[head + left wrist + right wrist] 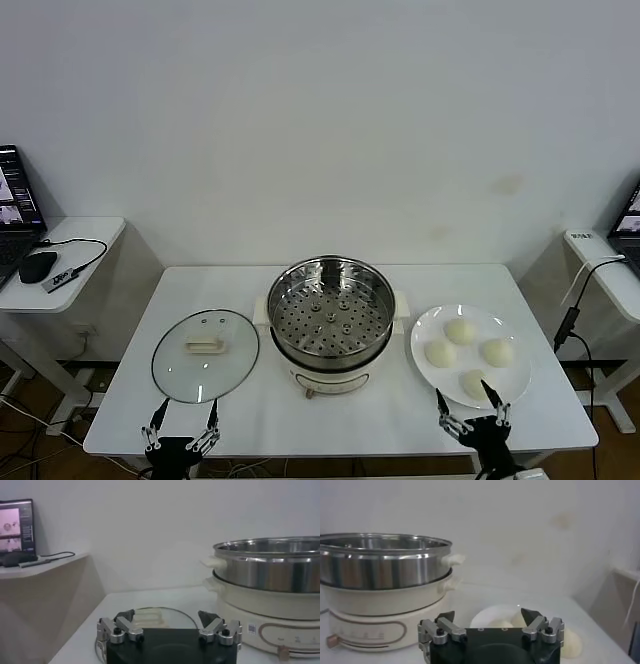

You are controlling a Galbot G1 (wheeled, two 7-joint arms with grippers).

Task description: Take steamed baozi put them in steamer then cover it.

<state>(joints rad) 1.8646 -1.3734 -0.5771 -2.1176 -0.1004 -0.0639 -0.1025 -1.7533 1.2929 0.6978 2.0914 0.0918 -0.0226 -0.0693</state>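
While both arms wait low at the near table edge, nothing's held: left gripper w/ jaws spread wide, just in front of the lid; right gripper likewise wide, at the near rim of the plate; four buns sit on that plate, right of the steamer, none in the tray yet.

Handling, my read: buns look soft, light, smooth-skinned; prob. dent or tear if squeezed hard, so take each across its widest part w/ a gentle close; nearest bun sits closest to right gripper, partly hidden behind it in the head view. Lid is glass w/ metal rim, so stiff, heavier, breakable, likely slick; pale centre handle is the only sensible hold. Steamer is steel on a cream base, open, perforated tray bare; prob. heavy enough not to shift.

Surface: white table, flat, smooth; lid lies flat left of steamer, plate right, all apart from one another. Room: plain white wall behind; side desk at left w/ laptop & mouse; another desk at right, cable hanging.
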